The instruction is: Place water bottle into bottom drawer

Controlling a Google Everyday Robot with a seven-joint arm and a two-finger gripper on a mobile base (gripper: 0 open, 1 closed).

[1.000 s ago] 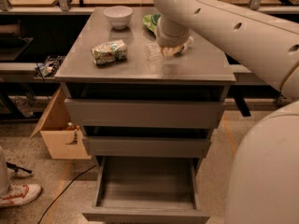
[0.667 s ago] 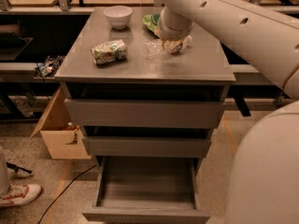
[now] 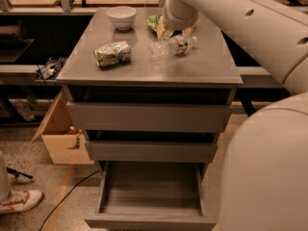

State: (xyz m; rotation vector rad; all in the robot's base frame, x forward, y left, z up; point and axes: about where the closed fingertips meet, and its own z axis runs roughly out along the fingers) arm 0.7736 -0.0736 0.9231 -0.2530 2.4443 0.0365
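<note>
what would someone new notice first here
The big white arm comes in from the upper right, with its gripper at the back of the cabinet top, just above the water bottle lying on its side. Below, the bottom drawer stands open and empty. A crushed can lies left of the bottle, with a white bowl behind it.

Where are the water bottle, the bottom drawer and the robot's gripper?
water bottle [image 3: 168,47], camera view, crinkled middle.
bottom drawer [image 3: 151,194], camera view, bare floor.
gripper [image 3: 175,32], camera view, tip, just behind the bottle.
</note>
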